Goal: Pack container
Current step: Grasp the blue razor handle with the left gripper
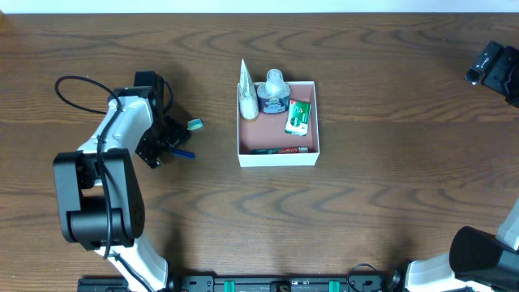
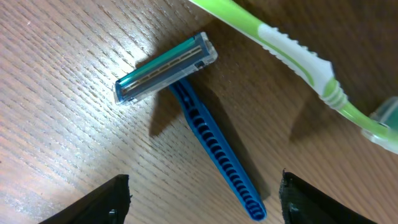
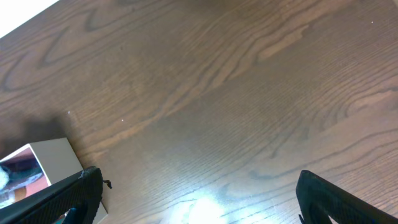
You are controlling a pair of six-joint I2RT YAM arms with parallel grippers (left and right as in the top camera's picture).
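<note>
Left claw point(image 2: 205, 194) hangs low over the tabletop point(image 1: 389, 122), fingers spread wide, with the blue razor point(image 2: 210, 144) lying flat between them. A green toothbrush point(image 2: 292, 48) lies just beside the razor. The white box point(image 1: 278, 159) sits well apart to the right, partly filled. Right claw point(image 3: 199, 196) is open too, gripping nothing.

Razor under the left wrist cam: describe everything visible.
The razor is a disposable type: ribbed blue plastic handle, teal-and-clear head with blades showing. It lies flat on the wooden table, head away from the open left hand, whose fingers flank the handle end without touching. The green toothbrush lies beside it, apart.
</note>
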